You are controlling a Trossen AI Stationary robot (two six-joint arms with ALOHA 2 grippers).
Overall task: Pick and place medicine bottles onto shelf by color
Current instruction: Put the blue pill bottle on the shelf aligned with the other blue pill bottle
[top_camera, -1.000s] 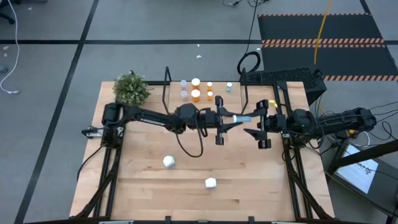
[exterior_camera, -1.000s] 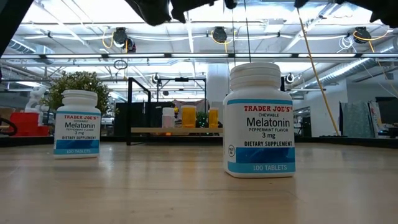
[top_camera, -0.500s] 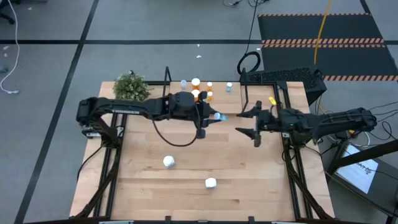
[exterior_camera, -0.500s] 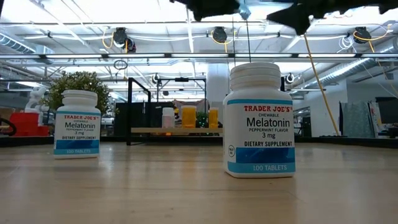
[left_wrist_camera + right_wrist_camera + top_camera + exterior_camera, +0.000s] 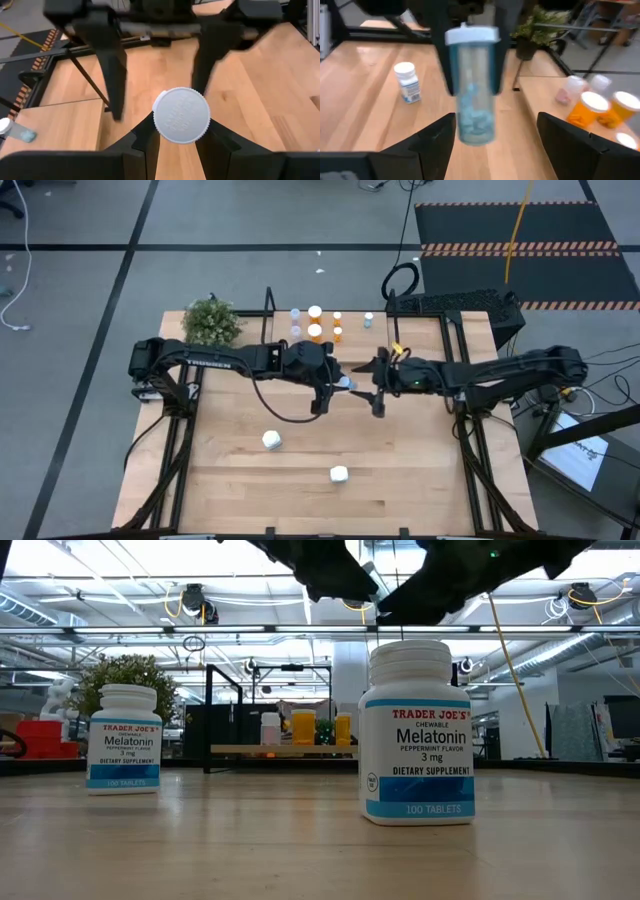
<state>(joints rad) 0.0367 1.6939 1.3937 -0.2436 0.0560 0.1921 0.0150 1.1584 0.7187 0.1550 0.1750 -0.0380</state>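
Left gripper (image 5: 338,383) clamps blue bottle (image 5: 472,95), contents blurred

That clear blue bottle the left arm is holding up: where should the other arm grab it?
Probably the lower body of the clear blue bottle, below the left gripper clamping its upper part. The right gripper faces it, fingers open on either side, so a straight-ahead approach suits.
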